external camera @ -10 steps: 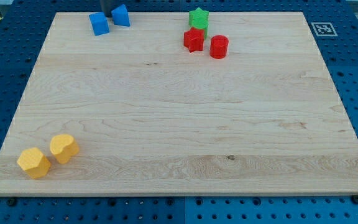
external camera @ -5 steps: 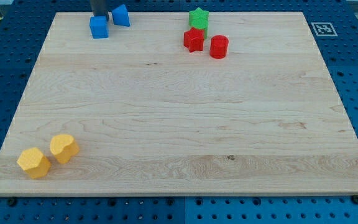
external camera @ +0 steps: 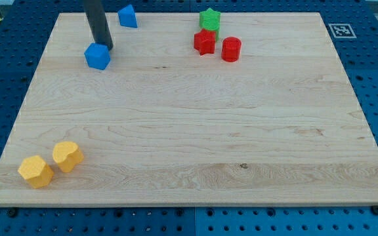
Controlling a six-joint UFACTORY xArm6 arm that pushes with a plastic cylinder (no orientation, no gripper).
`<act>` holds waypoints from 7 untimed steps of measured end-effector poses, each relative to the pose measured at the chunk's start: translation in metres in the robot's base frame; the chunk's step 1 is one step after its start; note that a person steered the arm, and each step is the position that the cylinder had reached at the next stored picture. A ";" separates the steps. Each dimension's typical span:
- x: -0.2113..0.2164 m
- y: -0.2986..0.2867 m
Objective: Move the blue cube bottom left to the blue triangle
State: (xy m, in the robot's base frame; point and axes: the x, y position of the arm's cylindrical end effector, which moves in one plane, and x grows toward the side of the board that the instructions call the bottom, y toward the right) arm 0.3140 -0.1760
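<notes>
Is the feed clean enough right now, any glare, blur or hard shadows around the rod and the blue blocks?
Camera view: even, soft light, no glare on the wooden board; my tip sits sharp against the blue cube, at its upper right; the blue triangle is crisp, with only faint shadows.

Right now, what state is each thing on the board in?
My tip: down at the blue cube's upper right edge.
Blue cube: lower left of the blue triangle, apart from it.
Blue triangle: alone near the top edge.
Red blocks, green star: clustered.
Yellow blocks: paired bottom left.
</notes>
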 end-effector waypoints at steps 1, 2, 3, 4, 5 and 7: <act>0.023 0.000; 0.037 0.000; 0.037 0.000; 0.035 -0.007; 0.035 -0.012; 0.038 -0.014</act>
State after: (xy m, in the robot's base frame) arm 0.3516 -0.1898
